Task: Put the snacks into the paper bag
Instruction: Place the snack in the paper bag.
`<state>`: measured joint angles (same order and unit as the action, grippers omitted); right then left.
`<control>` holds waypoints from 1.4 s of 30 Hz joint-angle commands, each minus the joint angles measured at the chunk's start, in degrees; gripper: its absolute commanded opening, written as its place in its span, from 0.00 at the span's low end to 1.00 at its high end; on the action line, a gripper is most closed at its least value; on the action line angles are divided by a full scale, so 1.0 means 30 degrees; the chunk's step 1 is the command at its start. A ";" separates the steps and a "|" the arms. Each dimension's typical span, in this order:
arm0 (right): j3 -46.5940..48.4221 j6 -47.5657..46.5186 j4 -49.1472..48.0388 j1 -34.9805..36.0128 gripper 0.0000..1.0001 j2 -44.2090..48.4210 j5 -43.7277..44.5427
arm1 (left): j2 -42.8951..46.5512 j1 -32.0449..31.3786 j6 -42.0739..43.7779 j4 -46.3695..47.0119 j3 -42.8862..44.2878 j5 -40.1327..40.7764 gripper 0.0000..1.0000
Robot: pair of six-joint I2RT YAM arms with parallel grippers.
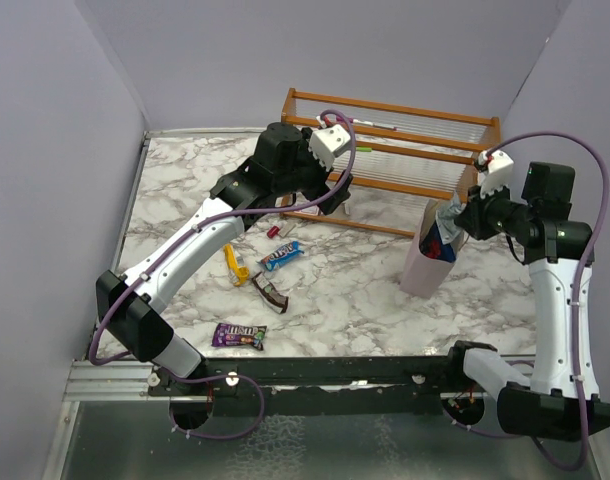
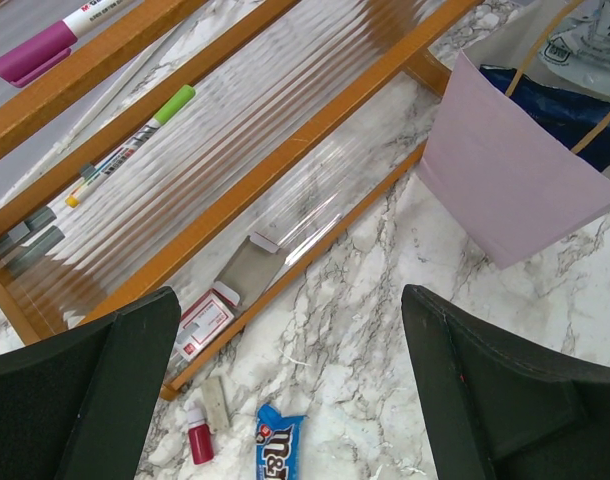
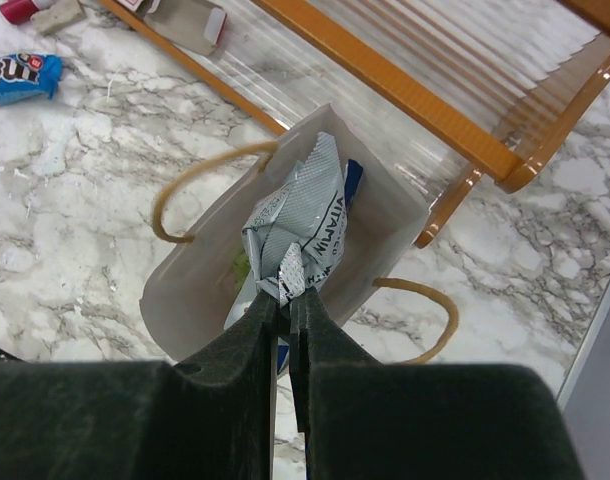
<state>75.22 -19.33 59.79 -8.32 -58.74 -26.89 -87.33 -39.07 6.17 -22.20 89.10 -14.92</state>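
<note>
The pale lilac paper bag stands upright at the right, also seen in the left wrist view and from above in the right wrist view. My right gripper is shut on the top seam of a grey-teal packet, which hangs into the bag's mouth. A green and a blue wrapper show inside the bag. My left gripper is open and empty, high above the table by the rack. A blue-white snack, a yellow one, a dark brown one and a purple one lie on the table.
A wooden rack with clear shelves stands at the back, just behind the bag, with markers on it. A tiny red bottle and a small white-red card box lie by its front rail.
</note>
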 commanded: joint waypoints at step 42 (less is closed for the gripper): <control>0.0885 0.0811 -0.1786 0.1630 0.54 -0.0549 -0.0816 | 0.0852 0.0254 0.3935 -0.1496 -0.2376 0.3236 0.97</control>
<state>75.20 -15.99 57.04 -3.73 -61.76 -26.37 -87.31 -38.96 14.22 -23.81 84.73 -8.23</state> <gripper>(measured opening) 0.516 0.971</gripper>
